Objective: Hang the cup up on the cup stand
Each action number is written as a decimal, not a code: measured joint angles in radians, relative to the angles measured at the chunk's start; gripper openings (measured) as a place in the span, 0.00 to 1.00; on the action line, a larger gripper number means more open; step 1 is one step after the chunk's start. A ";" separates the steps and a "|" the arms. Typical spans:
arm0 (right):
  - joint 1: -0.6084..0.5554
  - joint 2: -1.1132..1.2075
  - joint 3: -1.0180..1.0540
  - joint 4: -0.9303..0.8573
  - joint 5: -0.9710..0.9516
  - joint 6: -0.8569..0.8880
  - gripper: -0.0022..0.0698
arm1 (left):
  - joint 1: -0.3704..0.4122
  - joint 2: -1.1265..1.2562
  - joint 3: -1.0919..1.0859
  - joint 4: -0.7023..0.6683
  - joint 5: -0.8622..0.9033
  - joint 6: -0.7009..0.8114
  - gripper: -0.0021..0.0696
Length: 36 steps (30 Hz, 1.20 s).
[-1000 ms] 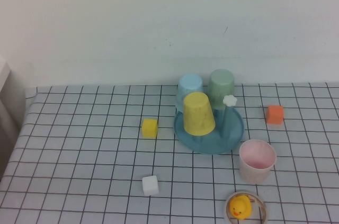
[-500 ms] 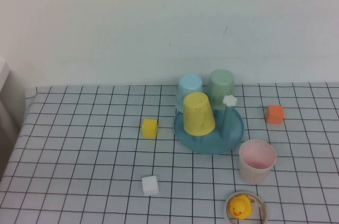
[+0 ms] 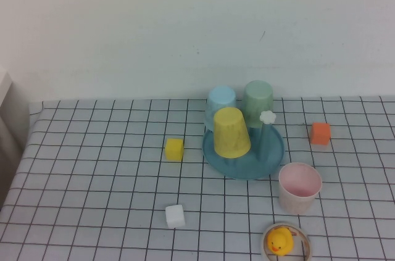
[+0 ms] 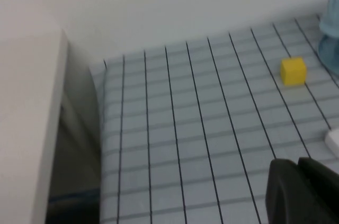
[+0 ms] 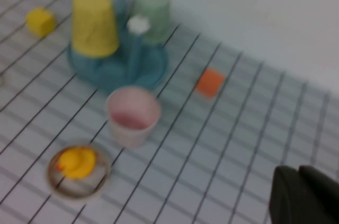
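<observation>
The pale pink cup (image 3: pixel 300 187) stands upright, mouth up, on the checked table just right of and nearer than the cup stand (image 3: pixel 272 153); the right wrist view shows the cup (image 5: pixel 132 116) too. The teal stand (image 5: pixel 153 70) carries inverted yellow (image 3: pixel 231 132), light blue (image 3: pixel 220 102) and green (image 3: pixel 258 103) cups, and one free peg with a white flower knob (image 3: pixel 267 117). Neither arm appears in the high view. My left gripper (image 4: pixel 297 164) is shut and empty above the table's left part. My right gripper (image 5: pixel 297 172) is shut and empty, well away from the pink cup.
A yellow block (image 3: pixel 174 149) lies left of the stand, a white block (image 3: pixel 175 216) nearer the front, an orange block (image 3: pixel 320 133) to the right. A small ring dish with a yellow duck (image 3: pixel 281 241) sits at the front edge below the pink cup. The table's left edge (image 4: pixel 103 144) drops off.
</observation>
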 joint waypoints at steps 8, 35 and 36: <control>0.002 0.439 -0.070 0.313 0.032 -0.356 0.08 | 0.000 0.007 0.070 -0.036 -0.007 0.000 0.03; 0.144 1.473 -0.469 0.585 -0.282 -0.808 0.57 | 0.000 0.009 0.089 -0.036 -0.096 0.002 0.03; 0.144 1.487 -0.471 0.585 -0.282 -0.808 0.54 | 0.000 0.009 0.089 -0.036 -0.096 0.002 0.03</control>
